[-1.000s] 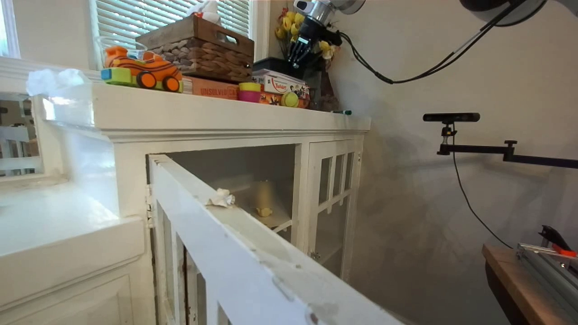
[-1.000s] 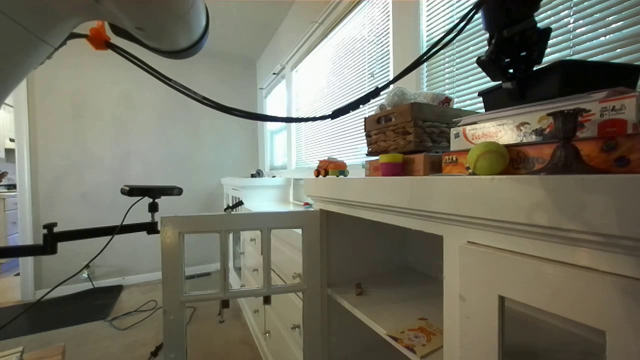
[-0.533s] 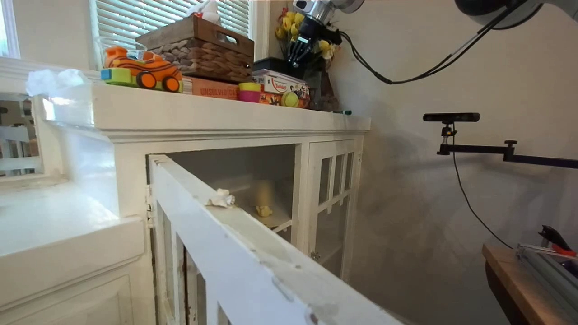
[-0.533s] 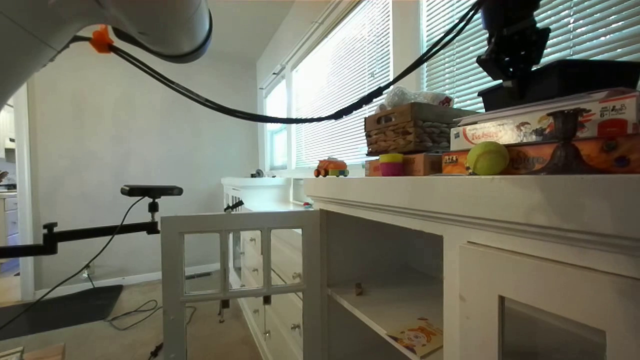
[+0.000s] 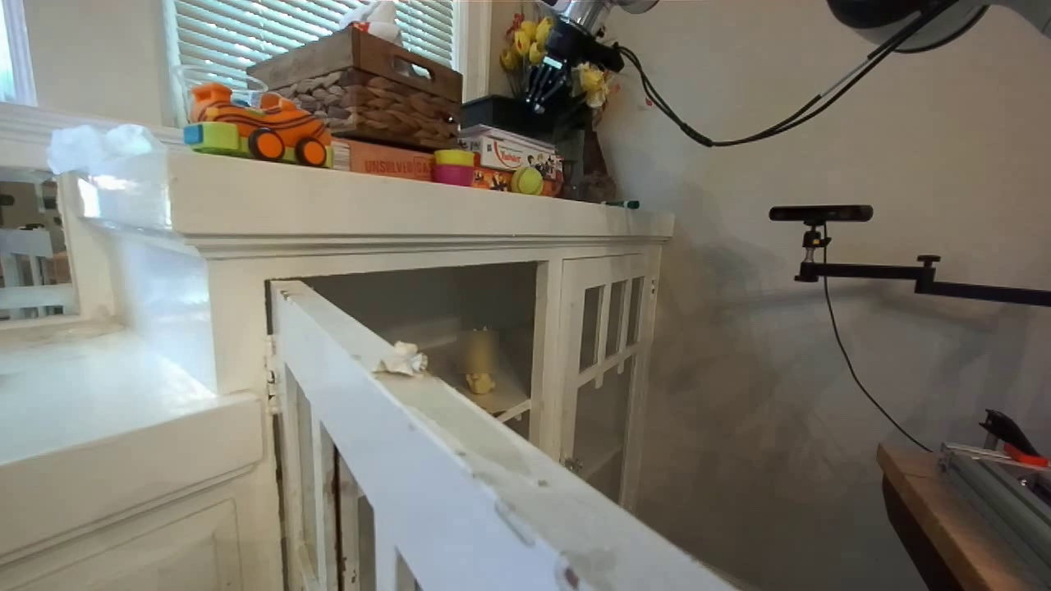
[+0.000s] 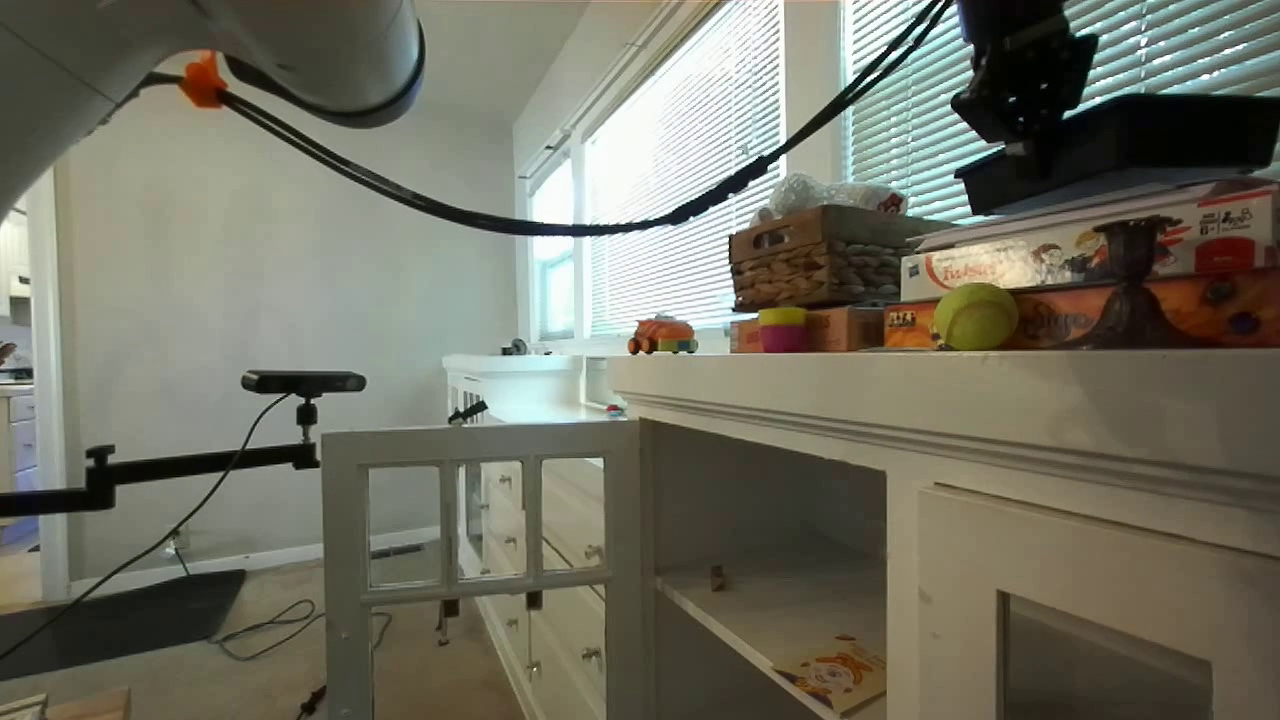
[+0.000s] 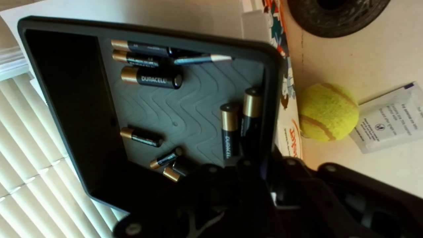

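The jaws are clamped on one wall of the black plastic bin [image 7: 148,34] — Duracell batteries [image 7: 152,78] inside. Under the bin is a Twister box [image 6: 1050,252]; lower, outside the bin's gripped wall, a tennis ball [image 6: 976,316] — and, farther from the bin, a woven basket [image 6: 810,275].

An orange toy vehicle [image 5: 259,127], a reddish-brown box [image 5: 390,162], a yellow-and-pink tub [image 5: 454,168], a tennis ball [image 7: 328,111], an orange game box [image 6: 1055,318] and a dark flared stand [image 6: 1132,290] line the white cabinet top [image 6: 900,382] I watch from afar, a printed packet [image 7: 390,119] lying just beside the ball. On the inner shelf [image 6: 775,610], I see a booklet [image 6: 838,675] and a brown piece [image 6: 717,578].
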`<state>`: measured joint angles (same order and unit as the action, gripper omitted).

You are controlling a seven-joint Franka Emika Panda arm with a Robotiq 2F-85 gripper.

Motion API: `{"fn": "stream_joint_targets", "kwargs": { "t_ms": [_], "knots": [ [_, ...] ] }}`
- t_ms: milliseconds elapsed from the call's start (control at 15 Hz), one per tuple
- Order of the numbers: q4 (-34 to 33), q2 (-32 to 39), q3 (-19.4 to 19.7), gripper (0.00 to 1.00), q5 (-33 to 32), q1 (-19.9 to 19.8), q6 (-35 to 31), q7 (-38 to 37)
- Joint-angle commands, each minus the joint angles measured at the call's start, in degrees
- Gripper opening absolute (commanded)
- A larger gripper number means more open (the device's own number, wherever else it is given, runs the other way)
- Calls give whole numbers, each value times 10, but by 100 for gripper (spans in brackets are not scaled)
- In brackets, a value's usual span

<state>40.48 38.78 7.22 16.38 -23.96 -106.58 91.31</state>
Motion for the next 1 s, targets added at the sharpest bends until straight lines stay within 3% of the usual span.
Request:
{"fn": "stream_joint_targets", "kwargs": {
  "t_ms": [0,333,933],
  "knots": [
    [-21,-6,12,3,-15,7,13,-19],
    [3,-40,32,3,-9,-2,25,-50],
    [94,-123,96,3,-16,1,72,-182]
  ]
}}
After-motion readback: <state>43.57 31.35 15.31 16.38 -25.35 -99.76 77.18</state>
